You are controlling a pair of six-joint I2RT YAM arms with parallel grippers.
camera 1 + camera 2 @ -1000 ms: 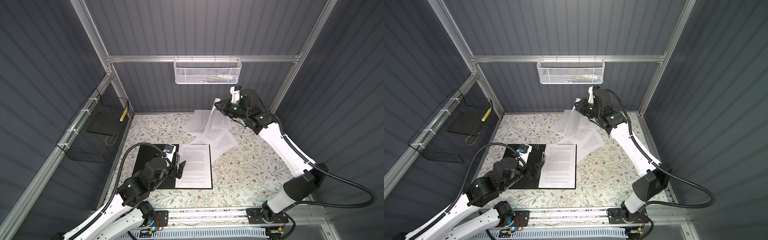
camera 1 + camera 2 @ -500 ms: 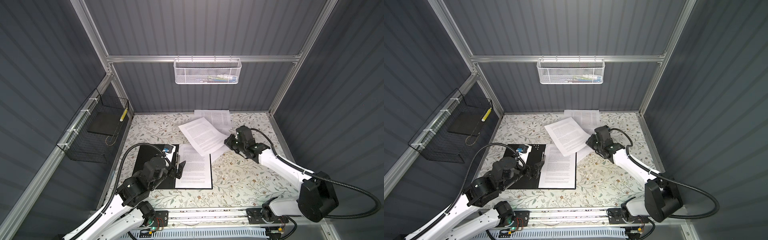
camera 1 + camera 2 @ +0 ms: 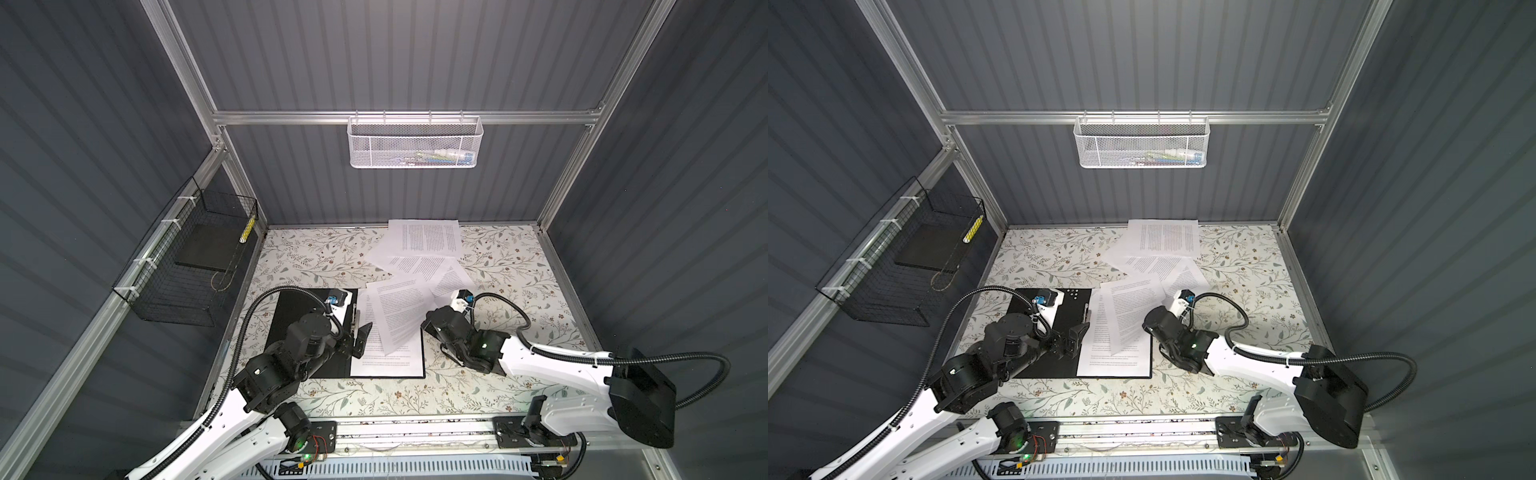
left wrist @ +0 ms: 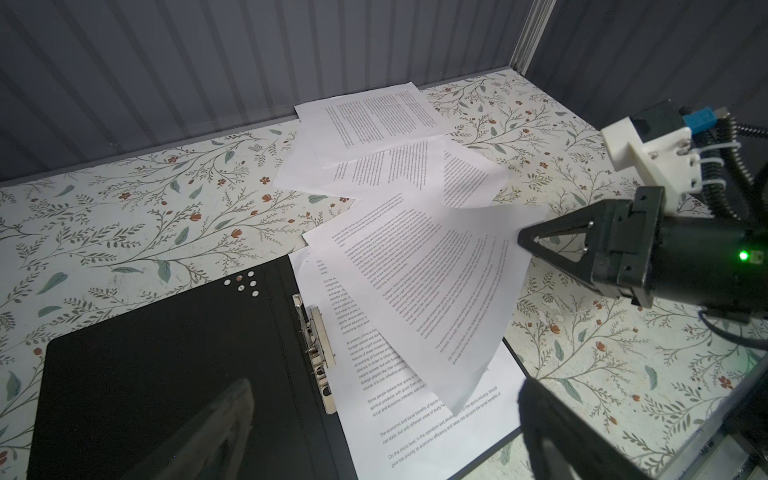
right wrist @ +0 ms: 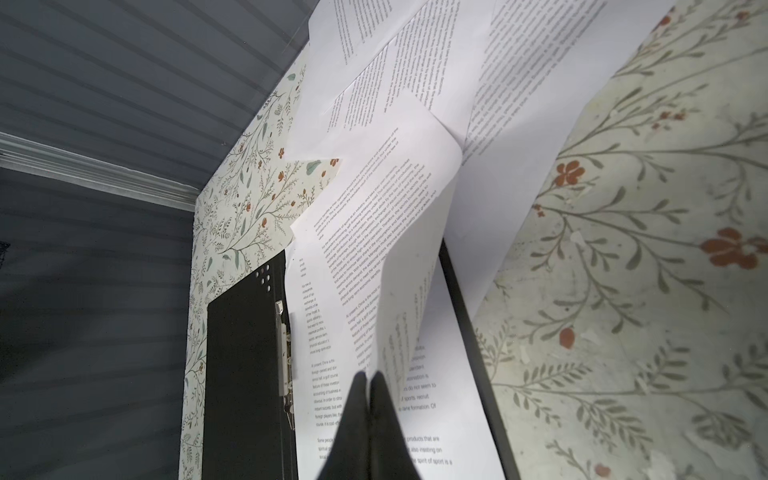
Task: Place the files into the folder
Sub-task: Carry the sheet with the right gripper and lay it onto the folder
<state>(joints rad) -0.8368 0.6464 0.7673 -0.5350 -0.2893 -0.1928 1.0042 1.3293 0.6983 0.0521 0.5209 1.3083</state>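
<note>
The folder (image 3: pixel 284 309) lies open on the front left of the table, black inside, with a metal clip (image 4: pixel 318 345) at its spine. One printed sheet (image 4: pixel 436 432) lies flat in its right half. My right gripper (image 5: pixel 368 376) is shut on the edge of another sheet (image 3: pixel 399 316), which hangs tilted over the one in the folder. It shows in both top views (image 3: pixel 1129 311). More files (image 3: pixel 424 241) lie spread at the back of the table. My left gripper (image 4: pixel 386 384) is open, well above the folder near the spine, holding nothing.
A black wire basket (image 3: pixel 195 266) on the left wall holds a dark flat slab (image 3: pixel 208 249). A white mesh basket (image 3: pixel 415 145) hangs on the back wall. The floral table (image 3: pixel 311 257) is walled on three sides.
My right gripper has carried a sheet from high over the back pile down and forward to above the folder. The left arm has stayed where it was.
</note>
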